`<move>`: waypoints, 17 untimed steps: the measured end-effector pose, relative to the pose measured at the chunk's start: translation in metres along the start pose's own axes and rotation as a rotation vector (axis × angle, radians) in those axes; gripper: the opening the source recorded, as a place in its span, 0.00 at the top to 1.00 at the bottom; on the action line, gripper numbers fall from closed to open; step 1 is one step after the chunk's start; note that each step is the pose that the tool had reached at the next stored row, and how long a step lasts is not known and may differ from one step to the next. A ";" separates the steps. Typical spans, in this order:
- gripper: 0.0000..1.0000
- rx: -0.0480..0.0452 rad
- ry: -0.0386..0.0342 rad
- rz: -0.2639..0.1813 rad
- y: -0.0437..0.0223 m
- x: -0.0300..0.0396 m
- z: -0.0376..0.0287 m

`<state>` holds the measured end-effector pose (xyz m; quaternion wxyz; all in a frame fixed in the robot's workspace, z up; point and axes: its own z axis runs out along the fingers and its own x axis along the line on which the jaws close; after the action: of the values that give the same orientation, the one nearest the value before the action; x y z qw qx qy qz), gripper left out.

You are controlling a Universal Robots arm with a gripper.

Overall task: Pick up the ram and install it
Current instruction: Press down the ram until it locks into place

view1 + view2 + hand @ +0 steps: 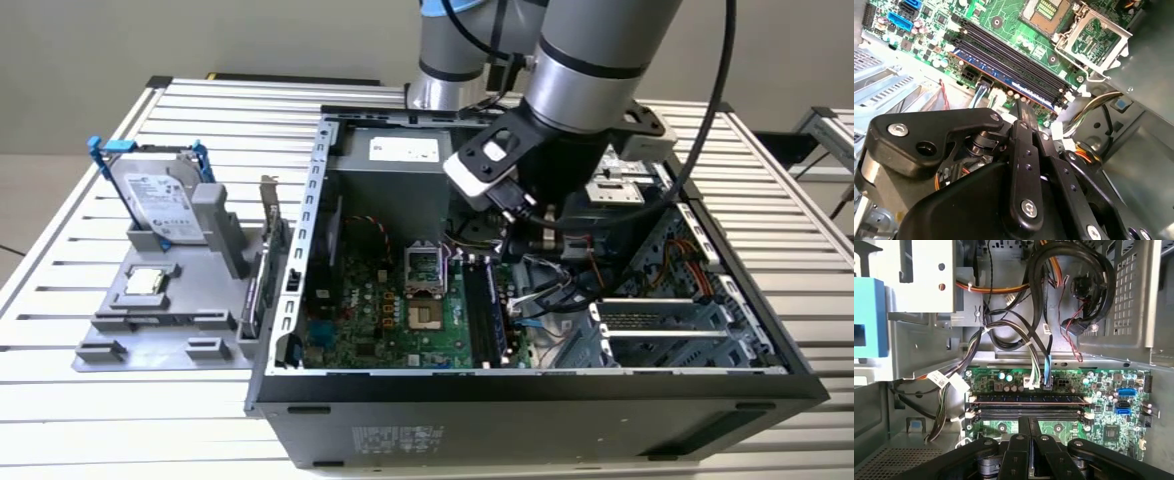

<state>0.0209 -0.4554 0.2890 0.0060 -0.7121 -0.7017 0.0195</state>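
The ram (1029, 399) is a long thin dark stick that sits in the outermost of the black motherboard slots (1004, 52), level with them, its edge (996, 72) showing along the board's rim. My gripper (1030, 421) hangs inside the open computer case (320, 180), right over the middle of the stick. Its two black fingers are pressed together with nothing between them. In the second wrist view the gripper (1021, 102) ends at the stick's edge; I cannot tell whether it touches. In the exterior view the gripper (514, 252) is low over the slots.
Black and coloured cables (1039, 330) hang close behind the slots. The CPU socket (1094, 35) lies beside them. A metal drive cage (667, 320) fills the case's right side. Left of the case, a grey tray (100, 350) carries a hard drive (160, 195) and a card (274, 250).
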 end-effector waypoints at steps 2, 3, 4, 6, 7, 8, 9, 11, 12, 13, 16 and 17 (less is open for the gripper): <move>1.00 0.0000 -0.0001 0.000 -0.0001 -0.0001 -0.0039; 1.00 0.0000 -0.0001 0.000 -0.0002 -0.0001 -0.0052; 1.00 0.0000 -0.0001 0.000 -0.0002 -0.0001 -0.0062; 1.00 0.0000 0.0000 0.000 -0.0003 -0.0001 -0.0077; 1.00 0.0000 0.0000 0.000 -0.0003 -0.0002 -0.0084; 1.00 -0.0001 0.0000 0.000 -0.0003 -0.0002 -0.0094; 1.00 0.0000 0.0001 0.000 -0.0004 -0.0002 -0.0110; 1.00 0.0000 -0.0001 0.000 -0.0006 -0.0003 -0.0155; 1.00 0.0001 -0.0001 0.000 -0.0006 -0.0003 -0.0176; 1.00 0.0001 -0.0001 0.000 -0.0007 -0.0004 -0.0190; 1.00 0.0000 0.0002 0.000 -0.0008 -0.0004 -0.0213; 1.00 0.0000 0.0003 0.000 -0.0007 -0.0004 -0.0213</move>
<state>0.0209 -0.4554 0.3103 0.0061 -0.7121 -0.7018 0.0194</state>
